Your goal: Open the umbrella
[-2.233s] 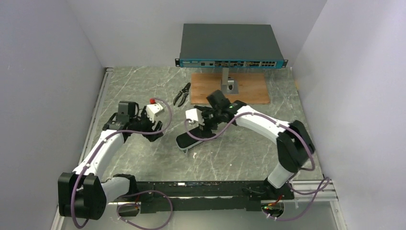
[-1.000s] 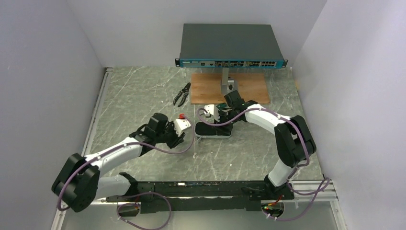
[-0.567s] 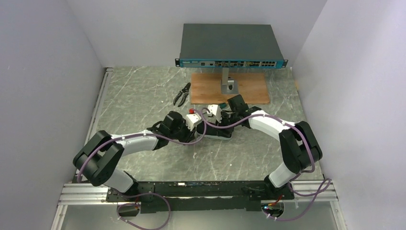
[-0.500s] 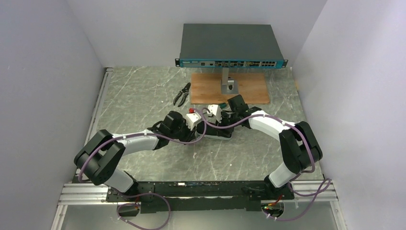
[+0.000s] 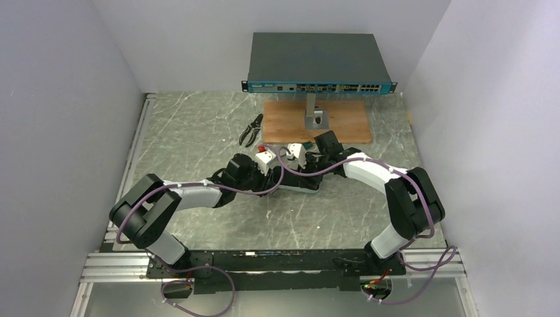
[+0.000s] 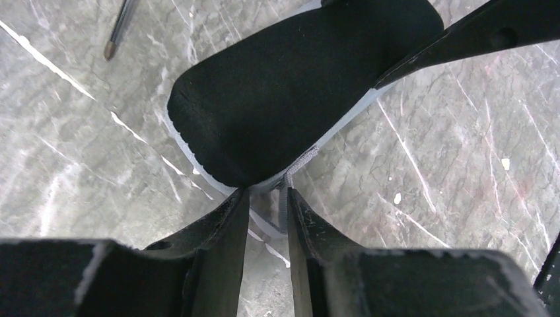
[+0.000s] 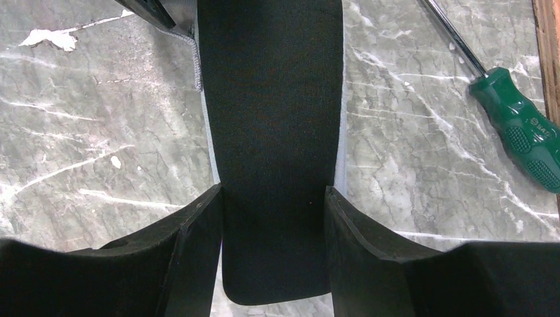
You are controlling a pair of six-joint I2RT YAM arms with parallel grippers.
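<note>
— Slippage was what worried me. Where did the umbrella (image 7: 271,119) lie?
— Flat on the table (image 7: 409,165), folded to a black oblong, between the two arms near the middle. A green-handled screwdriver (image 7: 525,142) lay just beside it. The right jaws stood about half open, one finger against each long edge, clamped across its width.
— And the left jaws?
— Nearly closed at its rounded end, with the grey strap (image 6: 284,198) in the narrow gap, close against one finger. Whether they pinched it, I couldn't tell.
— Then a pull might have caught nothing, if the strap sat loose in there.
— Or, by my judgement, it might have dragged the whole umbrella out of the right jaws, since that smooth fabric offers little purchase. It could also have skidded into the screwdriver.
</note>
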